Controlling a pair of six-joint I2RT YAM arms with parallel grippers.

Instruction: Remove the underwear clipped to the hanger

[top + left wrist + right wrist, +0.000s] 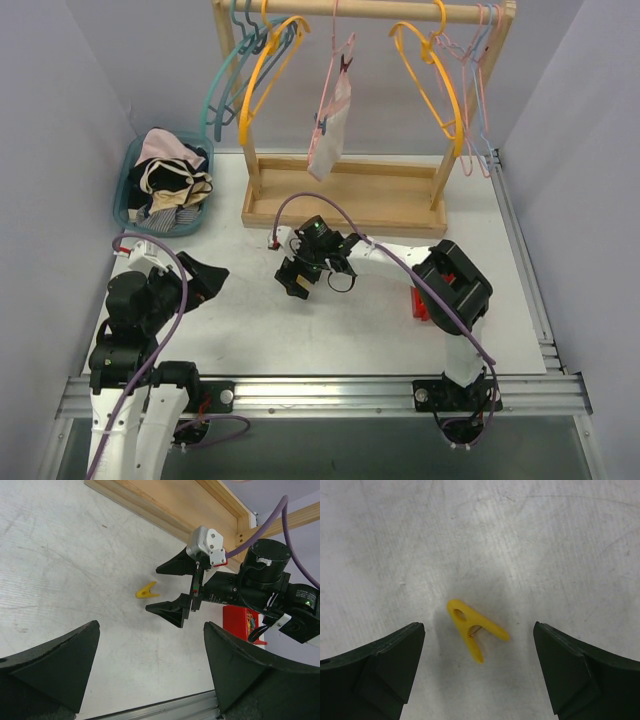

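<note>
A pale pink-white underwear (330, 135) hangs slantwise from a pink hanger (335, 45) on the wooden rack (345, 195), held by a clip at its top (346, 64) and another lower down (320, 125). No black briefs hang on the rack. My right gripper (296, 280) is open and empty, low over the table in front of the rack. A yellow clip (472, 627) lies on the table between its fingers, untouched; it also shows in the left wrist view (145, 591). My left gripper (205, 278) is open and empty at the near left.
A teal basket (128, 180) of dark and pale clothes stands at the far left. Empty teal, yellow and pink hangers (435, 75) hang on the rack. A red box (420, 305) sits by the right arm. The metal rail (330, 392) runs along the near edge.
</note>
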